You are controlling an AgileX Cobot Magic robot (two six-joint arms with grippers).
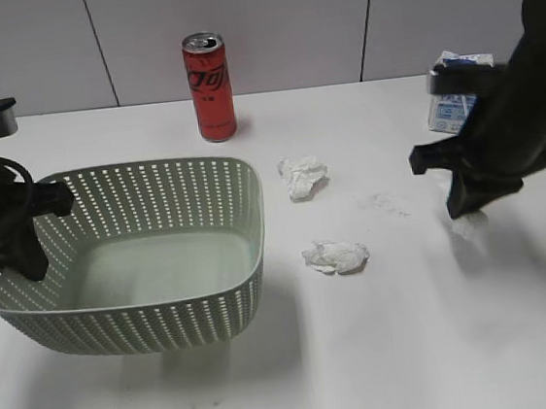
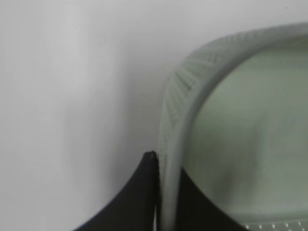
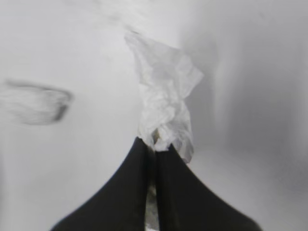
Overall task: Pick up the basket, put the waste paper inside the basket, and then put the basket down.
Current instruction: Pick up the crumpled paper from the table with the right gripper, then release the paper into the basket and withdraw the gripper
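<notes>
The pale green basket (image 1: 167, 313) sits tilted at the left, its left end raised. My left gripper (image 1: 26, 252) is shut on the basket's left rim; in the left wrist view my left gripper (image 2: 166, 168) has one finger outside and one inside the basket wall (image 2: 171, 125). Two white paper wads lie on the table, one (image 1: 303, 175) further back and one (image 1: 336, 254) nearer. My right gripper (image 1: 467, 211) is shut on a third paper wad (image 3: 166, 96), seen in the right wrist view between the fingertips of my right gripper (image 3: 156, 147), just above the table.
A red drink can (image 1: 210, 86) stands at the back centre. A blue-and-white carton (image 1: 453, 100) stands at the back right, partly behind my right arm. The white table (image 1: 415, 346) stretches forward to the front edge.
</notes>
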